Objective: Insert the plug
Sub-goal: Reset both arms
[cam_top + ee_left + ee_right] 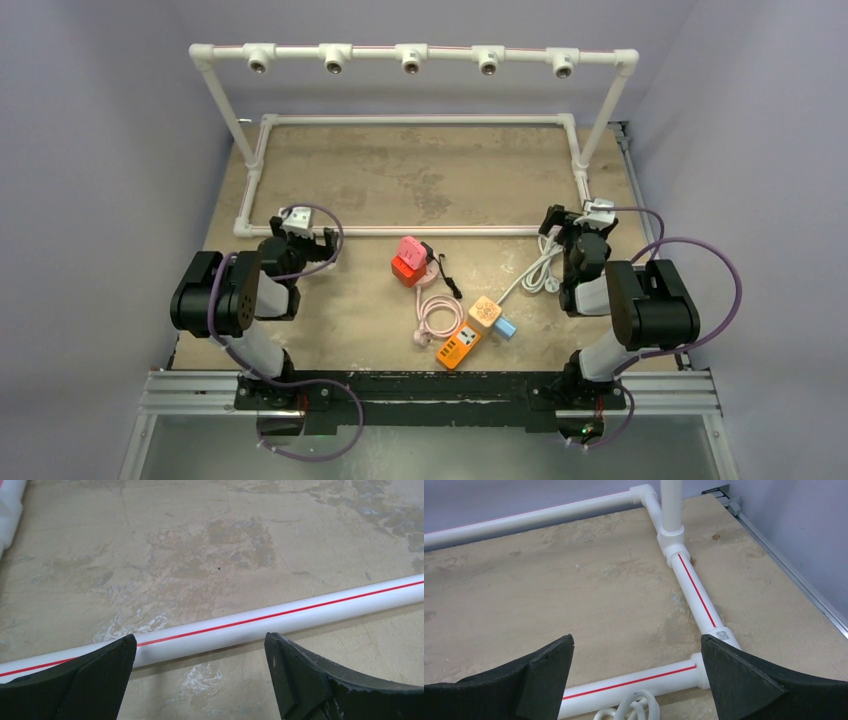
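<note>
Plug (506,327) sits untouched mid-desk toward the near edge, just beside the orange power strip (458,348). Left end effector (200,647) is wide open and empty over the white pipe frame (300,612). Right end effector (636,650) is wide open and empty at the frame corner, with bare desk (400,180) beyond.

Even, soft overhead light; all views sharp.

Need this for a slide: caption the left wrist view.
Open left gripper hovers before a red-striped white pipe lying on the stained tabletop.

White plug (535,284) near orange power strip (458,349)
</note>
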